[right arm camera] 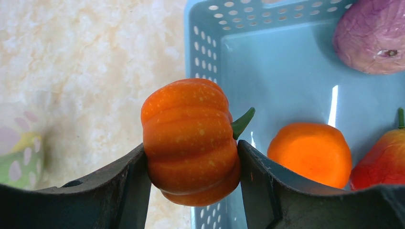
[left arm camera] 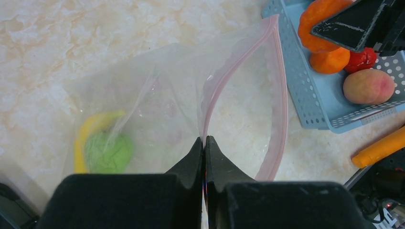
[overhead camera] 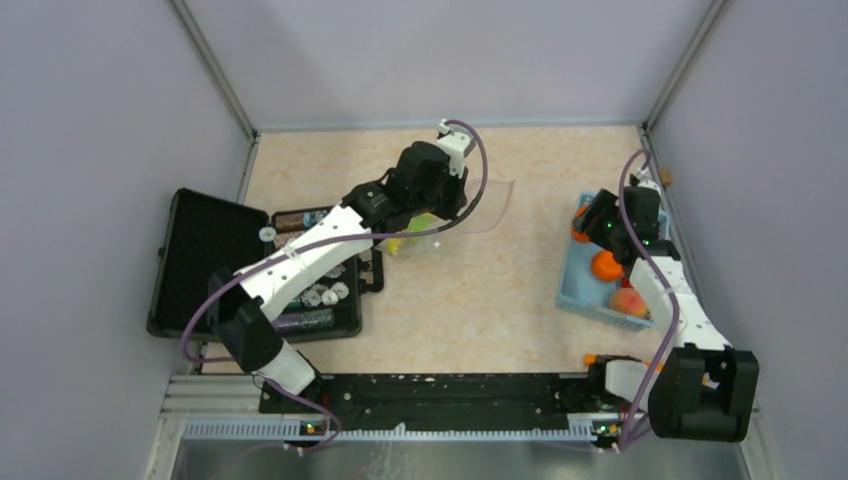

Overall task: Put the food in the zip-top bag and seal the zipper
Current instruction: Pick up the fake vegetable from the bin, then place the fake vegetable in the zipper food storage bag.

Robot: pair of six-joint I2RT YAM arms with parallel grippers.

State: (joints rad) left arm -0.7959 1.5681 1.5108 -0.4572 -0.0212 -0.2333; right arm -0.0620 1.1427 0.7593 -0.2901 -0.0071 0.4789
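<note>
The clear zip-top bag (left arm camera: 157, 105) lies on the table with its mouth standing open. My left gripper (left arm camera: 204, 141) is shut on the near lip, right on the pinkish zipper (left arm camera: 281, 95). A yellow banana (left arm camera: 86, 133) and a green apple (left arm camera: 110, 151) sit inside the bag. My right gripper (right arm camera: 191, 160) is shut on an orange toy pumpkin (right arm camera: 191, 140), held above the left wall of the light-blue basket (right arm camera: 203, 52). In the top view this gripper (overhead camera: 592, 222) hangs over the basket's far end.
The basket (overhead camera: 585, 298) holds an orange (right arm camera: 309, 152), a pink peach (left arm camera: 368, 86), a red piece (right arm camera: 384, 160) and a purple piece (right arm camera: 372, 36). A carrot-like orange piece (left arm camera: 379, 147) lies by the right arm's base. An open black case (overhead camera: 205, 260) with tokens stands at left.
</note>
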